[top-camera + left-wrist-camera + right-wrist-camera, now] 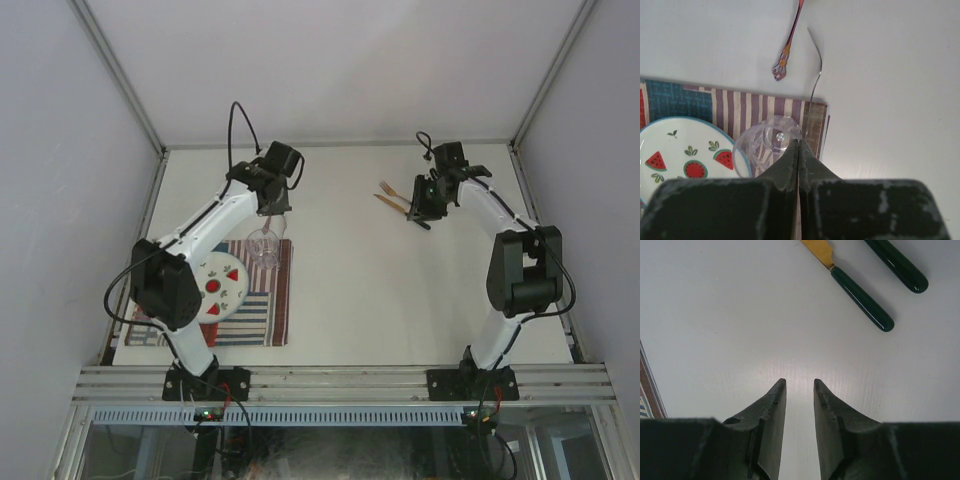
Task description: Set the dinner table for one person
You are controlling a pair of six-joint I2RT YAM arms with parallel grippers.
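The off-white dinner table (380, 290) carries a striped placemat (270, 310) at the near left. A white plate with watermelon pictures (222, 285) lies on the mat. My left gripper (276, 210) is shut near a clear glass (265, 247) over the mat's far right corner. In the left wrist view the glass (765, 145) sits at my closed fingertips (798, 142), beside the plate (685, 150). My right gripper (421, 214) is open and empty above bare table (800, 382). A green-handled knife (860, 299) and fork (389, 187) lie just beyond it.
Aluminium rails (340, 380) edge the table and white walls enclose it. A second green handle (897, 266) lies beside the knife. The placemat's edge (646, 387) shows at the left of the right wrist view. A thin reddish streak (785, 60) shows on the table beyond the mat.
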